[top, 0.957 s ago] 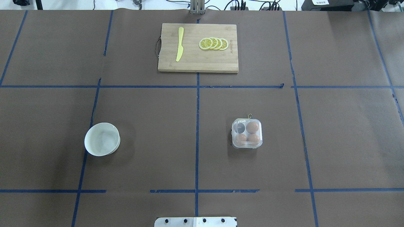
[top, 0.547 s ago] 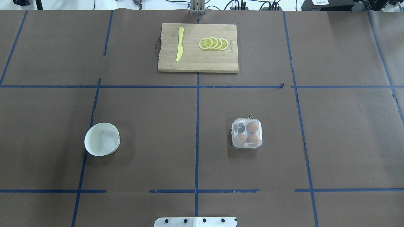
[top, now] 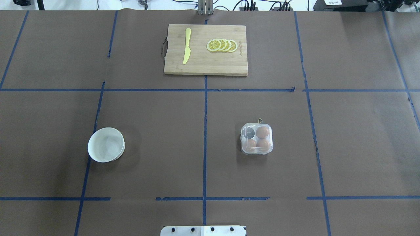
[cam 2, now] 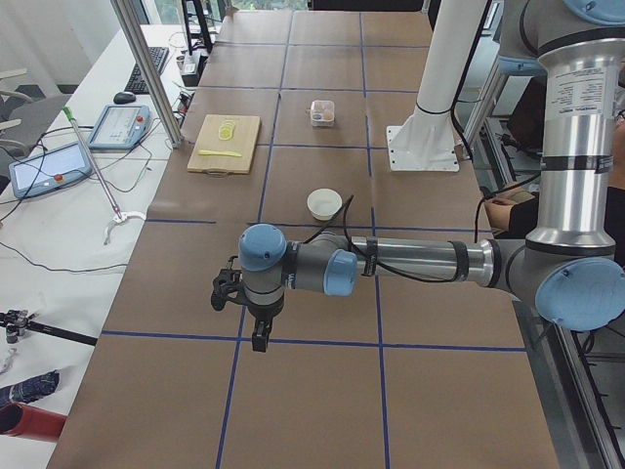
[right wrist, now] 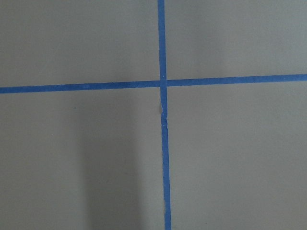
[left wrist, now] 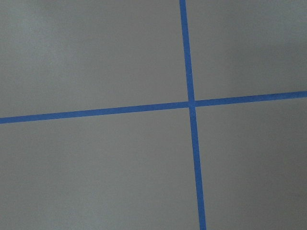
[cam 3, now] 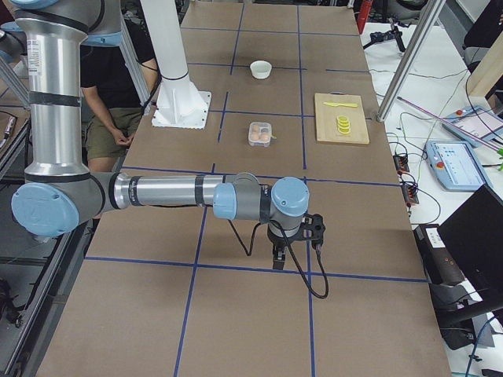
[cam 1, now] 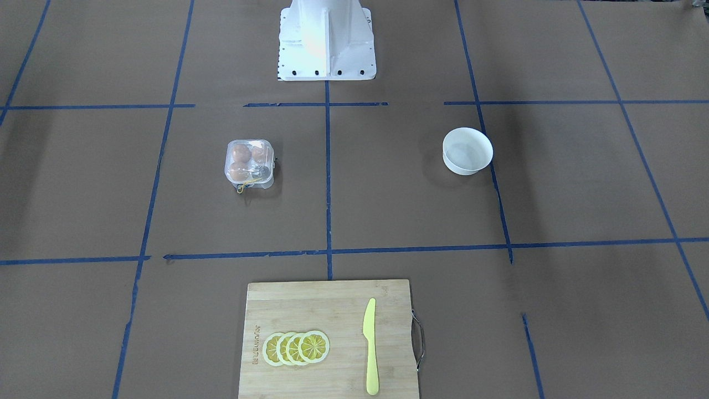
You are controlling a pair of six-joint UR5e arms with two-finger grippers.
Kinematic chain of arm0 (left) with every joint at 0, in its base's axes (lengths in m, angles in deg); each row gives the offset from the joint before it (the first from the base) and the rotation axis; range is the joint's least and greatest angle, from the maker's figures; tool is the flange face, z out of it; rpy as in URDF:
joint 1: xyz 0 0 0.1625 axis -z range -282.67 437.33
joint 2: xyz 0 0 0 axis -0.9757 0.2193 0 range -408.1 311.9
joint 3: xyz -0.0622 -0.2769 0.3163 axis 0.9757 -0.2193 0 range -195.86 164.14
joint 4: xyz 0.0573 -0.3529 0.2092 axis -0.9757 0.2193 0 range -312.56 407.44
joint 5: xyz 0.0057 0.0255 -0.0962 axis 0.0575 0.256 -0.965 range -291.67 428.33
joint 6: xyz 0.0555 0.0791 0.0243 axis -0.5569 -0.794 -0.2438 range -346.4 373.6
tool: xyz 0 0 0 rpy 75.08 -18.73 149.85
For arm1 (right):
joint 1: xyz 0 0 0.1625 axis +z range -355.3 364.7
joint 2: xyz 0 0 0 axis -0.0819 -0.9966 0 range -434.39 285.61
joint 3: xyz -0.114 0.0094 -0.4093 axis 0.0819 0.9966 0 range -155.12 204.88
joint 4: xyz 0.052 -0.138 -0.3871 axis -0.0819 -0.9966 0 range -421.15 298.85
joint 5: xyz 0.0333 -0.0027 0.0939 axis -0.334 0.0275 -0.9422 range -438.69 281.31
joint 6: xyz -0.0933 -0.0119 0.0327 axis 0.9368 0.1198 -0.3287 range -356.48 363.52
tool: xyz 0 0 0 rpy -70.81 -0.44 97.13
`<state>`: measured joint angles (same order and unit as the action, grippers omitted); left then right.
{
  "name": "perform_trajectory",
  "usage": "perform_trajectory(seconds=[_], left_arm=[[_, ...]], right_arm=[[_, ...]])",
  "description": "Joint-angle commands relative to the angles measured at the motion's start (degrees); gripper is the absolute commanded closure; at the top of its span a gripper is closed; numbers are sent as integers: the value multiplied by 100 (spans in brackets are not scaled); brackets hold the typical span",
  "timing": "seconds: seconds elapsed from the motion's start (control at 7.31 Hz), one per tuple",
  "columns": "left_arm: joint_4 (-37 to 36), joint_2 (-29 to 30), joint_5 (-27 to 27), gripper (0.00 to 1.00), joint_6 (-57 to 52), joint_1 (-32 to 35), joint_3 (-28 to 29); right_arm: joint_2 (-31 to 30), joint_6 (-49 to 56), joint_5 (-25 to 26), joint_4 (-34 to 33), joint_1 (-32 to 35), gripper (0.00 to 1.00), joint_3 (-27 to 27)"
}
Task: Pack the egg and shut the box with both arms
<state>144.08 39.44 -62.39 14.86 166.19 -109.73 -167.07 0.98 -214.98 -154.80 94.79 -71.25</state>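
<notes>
The clear box (top: pixel 257 139) stands right of the table's middle, with its lid down over the cells. It holds three tan-orange eggs (top: pixel 262 132); the far-left cell looks dark and empty. It also shows in the front view (cam 1: pixel 249 162). Both grippers are out of the overhead and front views. The left gripper (cam 2: pixel 259 337) hangs over the table's left end, far from the box. The right gripper (cam 3: pixel 277 259) hangs over the right end. I cannot tell whether either is open or shut. Both wrist views show only brown paper with blue tape lines.
An empty white bowl (top: pixel 106 145) sits on the left half. A wooden cutting board (top: pixel 203 64) at the far edge carries a yellow knife (top: pixel 187 46) and lemon slices (top: pixel 222 45). The white pedestal (cam 1: pixel 325 39) stands at the near edge. A seated person (cam 3: pixel 110 118) is behind it.
</notes>
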Motion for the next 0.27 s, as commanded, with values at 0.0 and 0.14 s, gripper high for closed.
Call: perform_trajectory(seconds=[0.0, 0.14], left_arm=[[196, 0, -6, 0, 6, 0, 52], [197, 0, -6, 0, 6, 0, 52]], right_arm=[[-39, 0, 6, 14, 0, 0, 15], [-39, 9, 6, 23, 0, 0, 6]])
